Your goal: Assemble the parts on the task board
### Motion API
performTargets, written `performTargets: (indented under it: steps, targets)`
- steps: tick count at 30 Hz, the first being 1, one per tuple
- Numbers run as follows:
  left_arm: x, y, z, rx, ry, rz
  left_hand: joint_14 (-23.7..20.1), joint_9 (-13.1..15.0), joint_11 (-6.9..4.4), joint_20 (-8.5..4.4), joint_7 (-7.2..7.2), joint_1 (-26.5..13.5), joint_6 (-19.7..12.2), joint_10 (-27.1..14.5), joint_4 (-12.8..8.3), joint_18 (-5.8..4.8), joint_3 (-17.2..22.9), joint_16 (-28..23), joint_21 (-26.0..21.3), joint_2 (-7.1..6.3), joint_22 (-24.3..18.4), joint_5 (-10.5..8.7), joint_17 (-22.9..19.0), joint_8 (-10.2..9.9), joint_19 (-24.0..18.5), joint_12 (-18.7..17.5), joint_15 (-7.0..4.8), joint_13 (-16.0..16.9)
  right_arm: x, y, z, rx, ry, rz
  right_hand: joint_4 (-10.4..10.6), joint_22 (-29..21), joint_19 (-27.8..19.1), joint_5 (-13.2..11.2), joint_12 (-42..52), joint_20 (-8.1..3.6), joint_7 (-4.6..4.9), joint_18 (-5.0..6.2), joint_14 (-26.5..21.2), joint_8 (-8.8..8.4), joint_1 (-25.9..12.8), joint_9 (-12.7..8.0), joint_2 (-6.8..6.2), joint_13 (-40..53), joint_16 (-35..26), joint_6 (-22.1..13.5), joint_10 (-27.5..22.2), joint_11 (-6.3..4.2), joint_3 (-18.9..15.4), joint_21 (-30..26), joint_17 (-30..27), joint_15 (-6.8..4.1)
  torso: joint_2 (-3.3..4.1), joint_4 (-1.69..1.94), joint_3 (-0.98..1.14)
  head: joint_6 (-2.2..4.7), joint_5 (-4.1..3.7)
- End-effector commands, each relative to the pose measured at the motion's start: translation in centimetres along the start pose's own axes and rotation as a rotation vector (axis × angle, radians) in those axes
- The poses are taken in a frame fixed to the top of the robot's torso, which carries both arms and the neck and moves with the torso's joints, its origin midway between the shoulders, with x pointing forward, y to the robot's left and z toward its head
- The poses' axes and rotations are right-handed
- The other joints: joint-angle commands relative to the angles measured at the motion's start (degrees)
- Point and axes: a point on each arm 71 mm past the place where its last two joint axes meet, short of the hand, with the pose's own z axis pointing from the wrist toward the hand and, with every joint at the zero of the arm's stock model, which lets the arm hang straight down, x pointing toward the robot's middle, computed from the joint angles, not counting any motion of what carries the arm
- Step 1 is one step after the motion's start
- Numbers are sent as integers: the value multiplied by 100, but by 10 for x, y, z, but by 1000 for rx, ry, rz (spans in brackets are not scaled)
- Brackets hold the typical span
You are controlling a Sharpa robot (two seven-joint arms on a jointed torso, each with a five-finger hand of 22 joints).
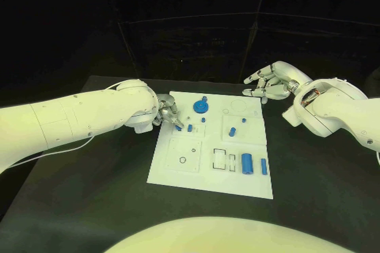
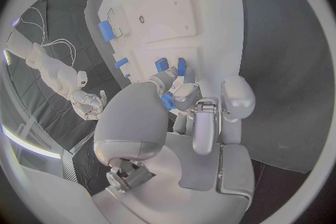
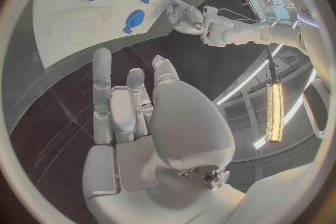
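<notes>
Here, my left hand (image 1: 168, 113) sits low over the left edge of the task board (image 1: 178, 173), its fingers drawn together on one small blue part (image 2: 167, 101) that my wrist view shows pinched at the fingertips (image 2: 183, 93); right beside them, one more small blue part stands on the board. Beyond these, going across the white plate from the head view, I count one round blue disc part (image 1: 200, 106) near the far edge, one tiny blue peg (image 1: 204, 120) just below it, one small peg (image 1: 244, 121) and one short cylinder (image 1: 232, 131) on the right-hand panel, and nearer me one larger blue cylinder (image 1: 247, 164) with one slim blue bar (image 1: 263, 166) beside it. My right hand (image 1: 269, 83) hovers past the board's far right corner, above the black surface (image 1: 317, 176), fingers loosely curled and apart, holding nothing, well clear of every part.
</notes>
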Motion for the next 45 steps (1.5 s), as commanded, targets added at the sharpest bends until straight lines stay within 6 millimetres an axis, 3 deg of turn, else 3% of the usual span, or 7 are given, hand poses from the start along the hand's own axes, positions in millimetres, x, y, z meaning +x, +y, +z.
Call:
performTargets:
  steps: [1, 22, 31, 37, 45]
  targets:
    - [0, 1, 0, -2, 8, 16, 595, 13, 4, -7, -12, -44, 45, 32, -651, -48, 691, 18, 8, 25, -8, 12, 1509, 34, 36, -14, 10, -2, 0, 2, 0, -12, 4, 2, 33, -5, 31, 33, -21, 7, 2, 78, 71, 37, 55, 3, 9, -5, -36, -49, -16, -32, -12, -20, 5, -35, -1, 8, -1, -9, 0]
    - [2, 3, 0, -16, 26, 16, 595, 36, -12, -11, -36, -145, 81, 58, -611, -51, 735, 18, 14, -5, 9, 12, 1509, 88, 43, 23, 1, 42, 0, 2, 1, -12, 6, 2, 33, -5, 31, 33, -21, 7, 2, 78, 71, 37, 55, 3, 9, -5, -36, -49, -16, -32, -12, -20, 5, -35, -4, 1, 2, -27, -3]
    - [1, 6, 1, -29, 36, 15, 595, 91, -71, -44, -118, -657, 229, 110, -368, -60, 686, 18, 50, -136, 74, 21, 1509, 206, 82, 89, -43, 107, 0, 2, 1, -12, 6, 2, 33, -5, 31, 33, -21, 7, 2, 78, 71, 37, 55, 3, 9, -5, -36, -49, -16, -32, -12, -20, 5, -35, -3, -4, 2, -39, 0]
    - [0, 6, 2, -31, 33, 13, 595, 110, -86, -59, -137, -927, 278, 136, -198, -67, 611, 18, 65, -143, 104, 20, 1509, 250, 100, 132, -57, 152, 1, 3, 1, -13, 7, 3, 33, -5, 31, 33, -21, 7, 2, 78, 71, 37, 55, 3, 9, -5, -36, -49, -16, -32, -12, -20, 5, -35, -1, -6, 1, -43, -2]
    - [0, 4, 3, -31, 30, 13, 595, 123, -96, -70, -148, -1045, 292, 147, -128, -70, 570, 18, 73, -152, 121, 18, 1509, 274, 110, 154, -68, 174, 1, 3, 2, -14, 7, 3, 33, -5, 31, 33, -21, 7, 2, 78, 71, 37, 55, 3, 9, -5, -36, -49, -16, -32, -12, -20, 5, -35, -1, -9, 3, -55, -12]
